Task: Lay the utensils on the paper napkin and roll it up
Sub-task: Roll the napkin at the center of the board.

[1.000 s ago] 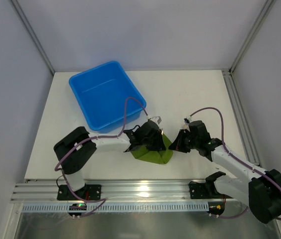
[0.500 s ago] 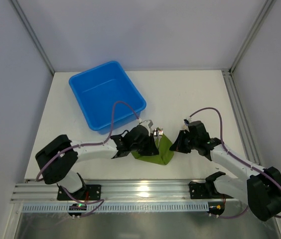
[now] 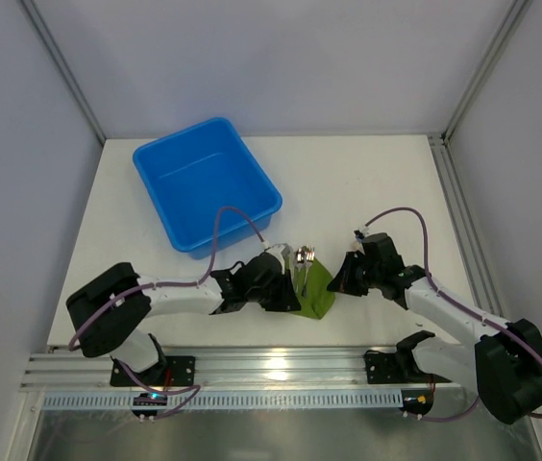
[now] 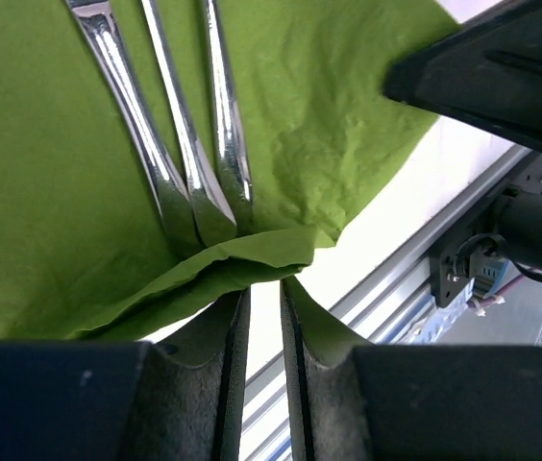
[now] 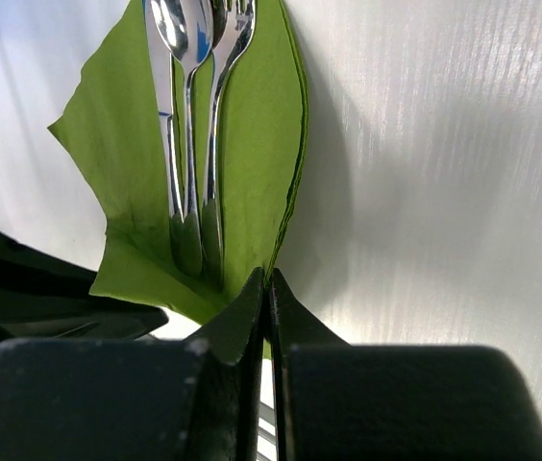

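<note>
White tabletop (image 3: pixel 377 182), grey walls (image 3: pixel 281 58); green napkin (image 5: pixel 252 125) bears utensils (image 5: pixel 194 115); left gripper (image 4: pixel 261 293) slightly apart at its fold, right gripper (image 5: pixel 269 288) pressed together.

A blue plastic bin (image 3: pixel 206 182) stands on the white table (image 3: pixel 367 182) at the far left, set at an angle to the table edges. An aluminium rail (image 3: pixel 281 365) runs along the near edge. Grey enclosure walls (image 3: pixel 281 58) surround the table.

green napkin (image 3: pixel 317 290), silvery utensils (image 3: pixel 304 262), blue bin (image 3: pixel 180 134)
</note>
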### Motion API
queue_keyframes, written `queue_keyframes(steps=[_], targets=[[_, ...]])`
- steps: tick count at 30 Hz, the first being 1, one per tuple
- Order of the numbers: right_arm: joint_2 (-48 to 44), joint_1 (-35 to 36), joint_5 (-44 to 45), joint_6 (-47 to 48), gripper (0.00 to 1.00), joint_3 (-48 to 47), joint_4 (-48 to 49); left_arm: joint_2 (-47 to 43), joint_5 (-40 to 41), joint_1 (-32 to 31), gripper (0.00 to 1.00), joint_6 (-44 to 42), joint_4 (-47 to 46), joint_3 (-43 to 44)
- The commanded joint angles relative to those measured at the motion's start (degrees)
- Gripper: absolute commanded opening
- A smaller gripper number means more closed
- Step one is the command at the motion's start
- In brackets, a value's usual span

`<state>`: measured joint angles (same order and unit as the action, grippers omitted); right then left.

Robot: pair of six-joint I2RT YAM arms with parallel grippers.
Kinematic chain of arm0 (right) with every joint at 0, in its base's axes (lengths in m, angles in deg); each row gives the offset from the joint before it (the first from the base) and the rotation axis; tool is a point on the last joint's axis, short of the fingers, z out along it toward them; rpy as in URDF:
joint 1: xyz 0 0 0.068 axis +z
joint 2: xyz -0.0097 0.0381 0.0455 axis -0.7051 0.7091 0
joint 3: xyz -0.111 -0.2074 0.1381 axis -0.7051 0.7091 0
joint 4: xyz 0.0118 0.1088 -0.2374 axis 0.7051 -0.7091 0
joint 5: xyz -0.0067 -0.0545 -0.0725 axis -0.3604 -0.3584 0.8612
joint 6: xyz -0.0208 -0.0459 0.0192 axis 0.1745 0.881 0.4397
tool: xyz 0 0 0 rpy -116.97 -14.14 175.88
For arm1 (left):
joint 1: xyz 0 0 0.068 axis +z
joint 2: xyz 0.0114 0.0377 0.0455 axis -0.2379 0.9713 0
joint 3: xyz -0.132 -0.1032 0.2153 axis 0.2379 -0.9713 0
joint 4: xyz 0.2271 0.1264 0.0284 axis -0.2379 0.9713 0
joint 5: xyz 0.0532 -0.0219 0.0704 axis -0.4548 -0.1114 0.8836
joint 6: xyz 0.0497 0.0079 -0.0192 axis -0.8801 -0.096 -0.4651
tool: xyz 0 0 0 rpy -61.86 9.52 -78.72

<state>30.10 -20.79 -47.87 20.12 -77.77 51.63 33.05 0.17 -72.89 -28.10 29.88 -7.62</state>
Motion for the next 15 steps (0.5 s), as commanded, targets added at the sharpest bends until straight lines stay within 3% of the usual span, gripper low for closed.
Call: queue_keyframes(steps=[1, 15], targets=[[-0.2, 0.3, -1.1, 0.6, 0.04, -1.5, 1.5, 1.5, 0.2, -0.1, 0.19, 0.3, -3.3, 0.4], [-0.7, 2.3, -2.1, 2.1, 0.06, -5.3, -0.8, 5.9, 0.7, -0.1, 0.18, 0.1, -3.3, 3.1]])
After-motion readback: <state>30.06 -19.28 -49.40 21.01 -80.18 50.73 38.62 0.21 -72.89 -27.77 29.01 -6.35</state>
